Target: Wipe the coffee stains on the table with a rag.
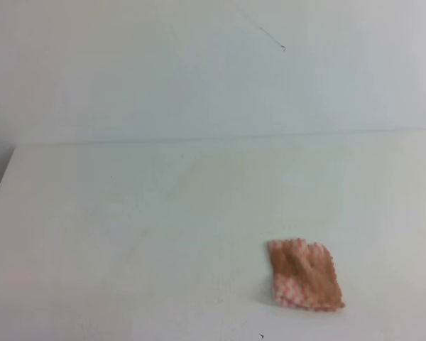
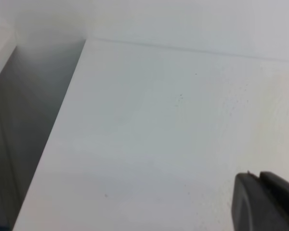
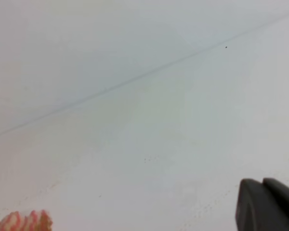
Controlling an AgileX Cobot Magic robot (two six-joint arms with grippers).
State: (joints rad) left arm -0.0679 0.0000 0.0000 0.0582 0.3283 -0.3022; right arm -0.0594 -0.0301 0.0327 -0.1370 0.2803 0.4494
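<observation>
The rag, a small pink-and-white checked cloth with a tan-orange tinge, lies flat on the white table toward the front right. Its corner shows at the bottom left of the right wrist view. No coffee stains show in any view. Neither arm appears in the exterior high view. My left gripper shows as two dark fingers pressed together above bare table, shut on nothing. My right gripper is likewise shut and empty, hanging well to the right of the rag.
A plain pale wall rises behind the table, with a small wire hook on it. The table's left edge drops into a dark gap. A few tiny dark specks dot the surface.
</observation>
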